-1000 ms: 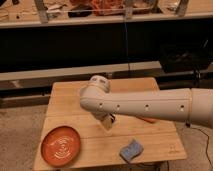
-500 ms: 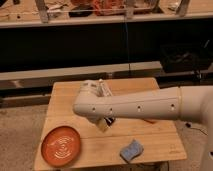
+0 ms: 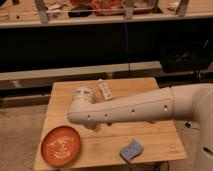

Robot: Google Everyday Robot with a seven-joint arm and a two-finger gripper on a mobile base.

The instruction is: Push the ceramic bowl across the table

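The ceramic bowl [image 3: 61, 146], a wide orange dish with pale swirls inside, sits at the near left corner of the light-wood table [image 3: 145, 86]. My white arm reaches in from the right across the middle of the table. The gripper [image 3: 95, 127] hangs below the arm's end, mostly hidden by it, just right of and behind the bowl's rim, a short gap away.
A blue sponge [image 3: 131, 150] lies near the table's front edge, right of the bowl. A small white object [image 3: 105, 90] lies toward the back of the table. Dark shelving stands behind, and bare floor lies to the left.
The arm has swung left and a little toward the front, bringing the gripper closer to the bowl. The bowl and the sponge have not moved.
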